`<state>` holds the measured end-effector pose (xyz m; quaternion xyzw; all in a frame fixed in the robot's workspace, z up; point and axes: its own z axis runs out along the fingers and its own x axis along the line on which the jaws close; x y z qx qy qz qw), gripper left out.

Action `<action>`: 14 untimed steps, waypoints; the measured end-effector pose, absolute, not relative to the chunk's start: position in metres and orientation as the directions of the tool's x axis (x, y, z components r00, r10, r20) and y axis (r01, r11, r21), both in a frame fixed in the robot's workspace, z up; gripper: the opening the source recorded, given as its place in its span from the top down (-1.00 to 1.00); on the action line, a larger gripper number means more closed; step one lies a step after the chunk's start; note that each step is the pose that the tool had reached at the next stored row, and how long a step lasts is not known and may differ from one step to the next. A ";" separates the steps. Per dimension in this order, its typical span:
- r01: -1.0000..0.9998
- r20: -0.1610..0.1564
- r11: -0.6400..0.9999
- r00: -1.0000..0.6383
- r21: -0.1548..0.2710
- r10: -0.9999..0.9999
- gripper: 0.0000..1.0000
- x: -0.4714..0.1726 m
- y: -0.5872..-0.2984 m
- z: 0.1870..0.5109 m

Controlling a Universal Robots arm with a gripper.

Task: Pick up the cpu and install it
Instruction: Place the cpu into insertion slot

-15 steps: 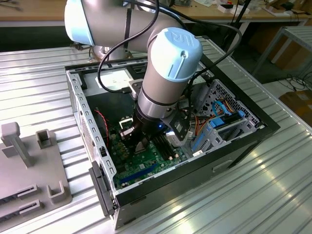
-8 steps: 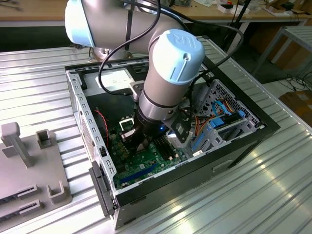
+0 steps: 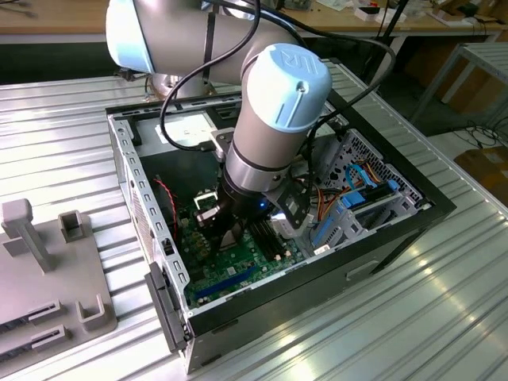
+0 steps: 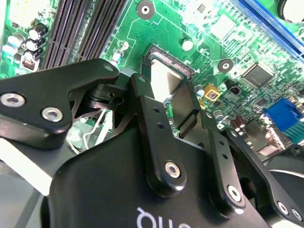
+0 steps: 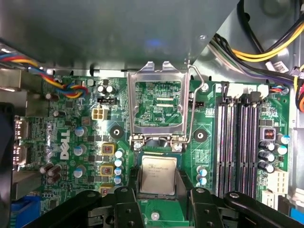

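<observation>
Gripper: the black two-fingered gripper (image 3: 226, 232) reaches down into the open black computer case (image 3: 373, 254), close over the green motherboard (image 5: 209, 123).
Fingers: the fingers (image 4: 154, 128) pinch the cpu by two opposite edges.
Cpu: the small flat square silvery-beige cpu (image 5: 158, 173) (image 4: 164, 80) lies level at the board, just beside the hinge of the raised silver metal socket frame (image 5: 158, 107).
Case: it stands on a ribbed metal table (image 3: 413, 317).

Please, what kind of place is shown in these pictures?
Probably a robotics lab or workshop: a robot arm works inside an open computer case on a ribbed metal table, with wooden workbenches behind.
</observation>
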<state>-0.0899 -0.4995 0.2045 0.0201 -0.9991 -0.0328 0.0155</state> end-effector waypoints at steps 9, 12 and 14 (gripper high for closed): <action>0.000 0.030 0.998 -1.000 0.066 -0.002 -0.05 -0.089 -0.497 0.204; 0.004 0.030 0.998 -1.000 0.066 0.002 -0.05 -0.089 -0.497 0.204; 0.004 0.030 0.998 -1.000 0.066 0.002 0.24 -0.089 -0.497 0.204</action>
